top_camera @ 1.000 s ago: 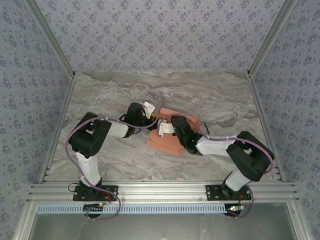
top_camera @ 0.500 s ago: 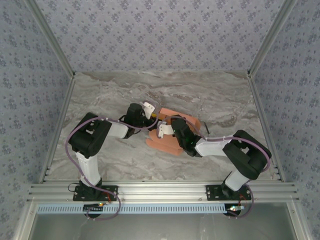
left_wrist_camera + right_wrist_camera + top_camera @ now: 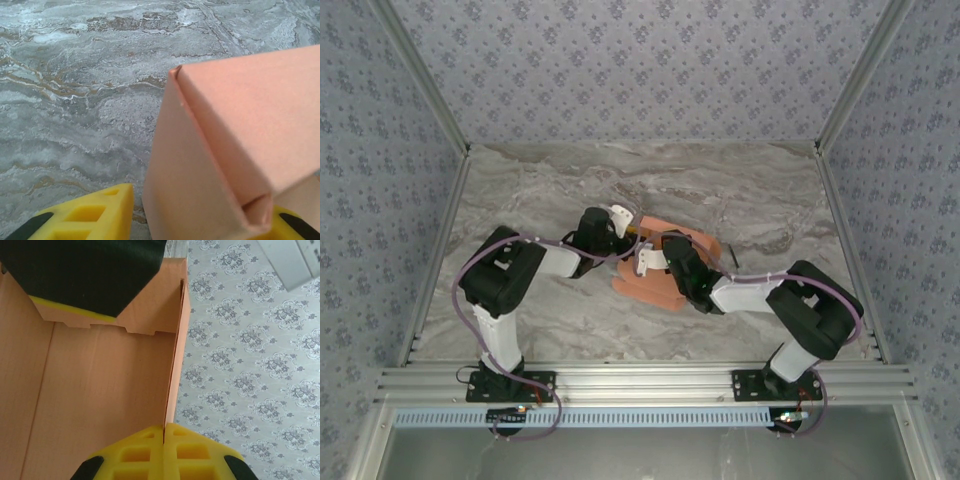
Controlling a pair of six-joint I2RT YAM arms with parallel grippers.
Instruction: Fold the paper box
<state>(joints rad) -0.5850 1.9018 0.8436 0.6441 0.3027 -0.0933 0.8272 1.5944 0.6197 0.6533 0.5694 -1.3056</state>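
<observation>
Shows half-folded box [image 3: 648, 288] at frame centre. Shows right gripper [image 3: 164, 432] clamped on its wall, left gripper [image 3: 195, 220] open astride a folded corner.

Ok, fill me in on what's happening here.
Two robot arms are folding a salmon paper box in the middle of the table. The right arm's fingers are shut on one raised wall's edge. The left arm's fingers straddle a folded-up corner, with a small gap showing beside one.
</observation>
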